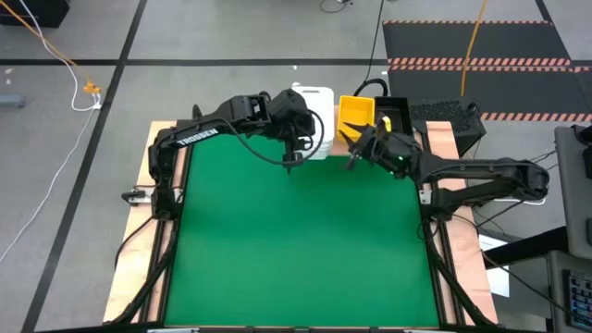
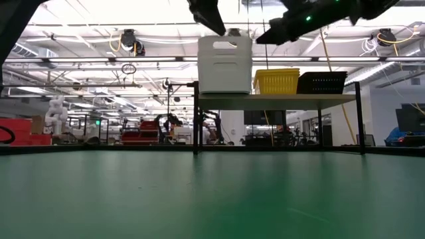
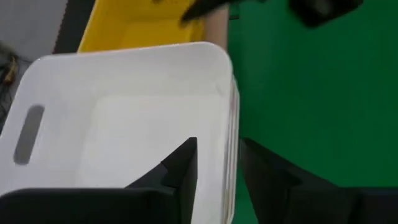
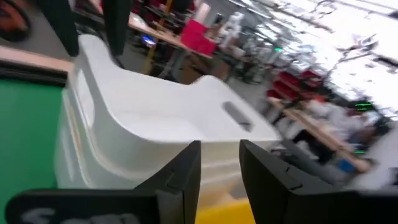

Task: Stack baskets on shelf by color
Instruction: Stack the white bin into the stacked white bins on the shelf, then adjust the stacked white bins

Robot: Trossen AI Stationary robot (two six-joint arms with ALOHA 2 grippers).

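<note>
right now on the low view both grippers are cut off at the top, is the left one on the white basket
Observer: Yes. The left gripper straddles the top white basket's wall on the table side, one finger inside and one outside, jaws open.
Operator: and the right one, holding anything
Observer: No. The right gripper is open and empty, just on the table side of the yellow basket.

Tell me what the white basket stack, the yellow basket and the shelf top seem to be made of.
The stack of white rounded-corner baskets looks like smooth moulded plastic, slightly glossy, with solid walls and a cut-out handle slot. The yellow mesh-sided basket also appears plastic, its sides a fine lattice. The raised shelf top looks like pale, matte wood board on thin black legs, probably metal.
</note>
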